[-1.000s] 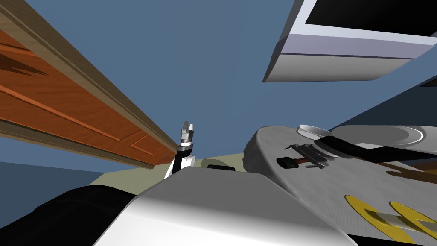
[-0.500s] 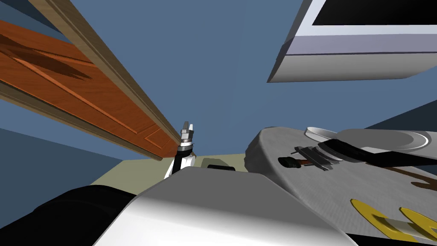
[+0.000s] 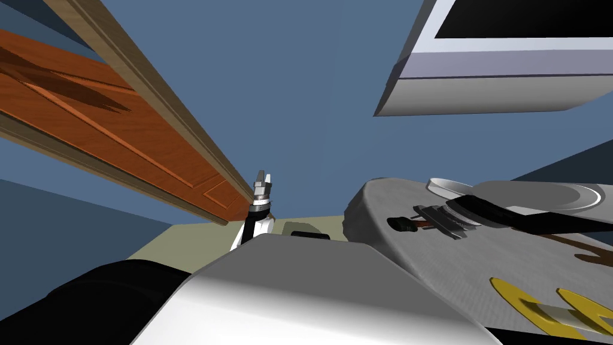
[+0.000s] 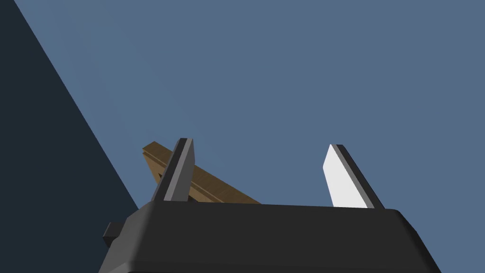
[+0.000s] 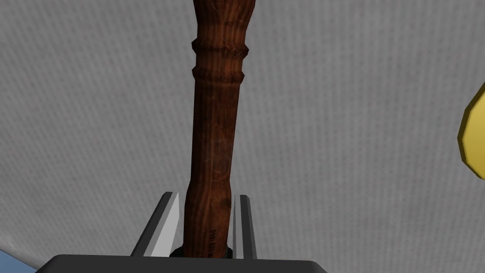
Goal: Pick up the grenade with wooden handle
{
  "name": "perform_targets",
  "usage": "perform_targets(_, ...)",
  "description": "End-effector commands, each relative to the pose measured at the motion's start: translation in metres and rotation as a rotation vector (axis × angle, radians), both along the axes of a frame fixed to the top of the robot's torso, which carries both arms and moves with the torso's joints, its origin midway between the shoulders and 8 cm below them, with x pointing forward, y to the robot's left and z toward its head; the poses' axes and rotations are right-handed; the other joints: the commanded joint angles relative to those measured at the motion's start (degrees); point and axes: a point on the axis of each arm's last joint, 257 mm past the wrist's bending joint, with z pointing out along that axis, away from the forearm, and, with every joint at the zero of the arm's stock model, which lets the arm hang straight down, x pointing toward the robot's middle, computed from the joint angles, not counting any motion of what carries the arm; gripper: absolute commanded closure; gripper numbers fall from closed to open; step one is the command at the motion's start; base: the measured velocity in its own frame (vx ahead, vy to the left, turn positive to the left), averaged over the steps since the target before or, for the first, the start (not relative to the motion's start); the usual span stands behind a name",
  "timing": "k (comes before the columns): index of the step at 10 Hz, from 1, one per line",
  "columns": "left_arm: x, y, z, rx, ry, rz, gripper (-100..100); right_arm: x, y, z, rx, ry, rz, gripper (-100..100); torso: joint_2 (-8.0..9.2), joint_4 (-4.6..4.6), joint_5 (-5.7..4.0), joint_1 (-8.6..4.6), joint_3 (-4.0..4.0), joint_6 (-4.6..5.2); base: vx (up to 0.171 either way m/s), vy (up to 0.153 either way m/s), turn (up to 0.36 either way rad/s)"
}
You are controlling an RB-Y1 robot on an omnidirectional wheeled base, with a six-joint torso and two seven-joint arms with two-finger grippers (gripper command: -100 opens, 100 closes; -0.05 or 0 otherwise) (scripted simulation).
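From here the grab looks made and the lift not yet done. My right gripper (image 5: 206,196) is pinched on the grenade (image 5: 215,118), with its two fingers (image 5: 166,222) pressing the sides of the brown wooden handle close to one end. The rest of the handle runs out ahead of the gripper over the grey table (image 3: 389,263). In the head view the grenade sits low at the table's rounded end, dark head pointing away from my arm. I cannot tell whether it rests on the surface or has just cleared it, so I judge raising it clear is what remains. My left gripper (image 4: 259,144) is spread wide with nothing between its fingers, held up off to the side by the wooden door (image 3: 90,120), well apart from the work. By my count there is one grenade, one table, one door and two grippers. There is also one yellow thing (image 5: 473,137) lying on the table near the grenade but not touching it. Beyond my right arm are what look like two round plates (image 3: 539,193).
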Motion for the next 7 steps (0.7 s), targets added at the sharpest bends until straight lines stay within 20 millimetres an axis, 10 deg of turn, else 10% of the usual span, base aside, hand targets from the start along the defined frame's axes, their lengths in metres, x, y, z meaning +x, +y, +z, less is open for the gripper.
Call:
perform_targets(1,0.000,0.000,0.000,0.000,0.000,0.000,0,0.001,0.003,0.003,0.000,0.000,0.014,100,0.00,0.00,0.00,0.00,0.00,0.00,0.044,-0.006,-0.189)
perform_targets(6,0.000,0.000,0.000,0.000,0.000,0.000,0,0.013,0.025,0.017,0.000,0.002,0.092,100,-0.27,-0.04,0.07,0.05,-0.15,0.02,0.086,-0.001,-0.210)
perform_targets(7,0.000,0.000,0.000,0.000,0.000,0.000,0,0.014,0.026,0.018,0.000,0.002,0.095,0,-0.16,-0.04,0.04,0.04,-0.10,-0.03,0.005,0.000,0.009)
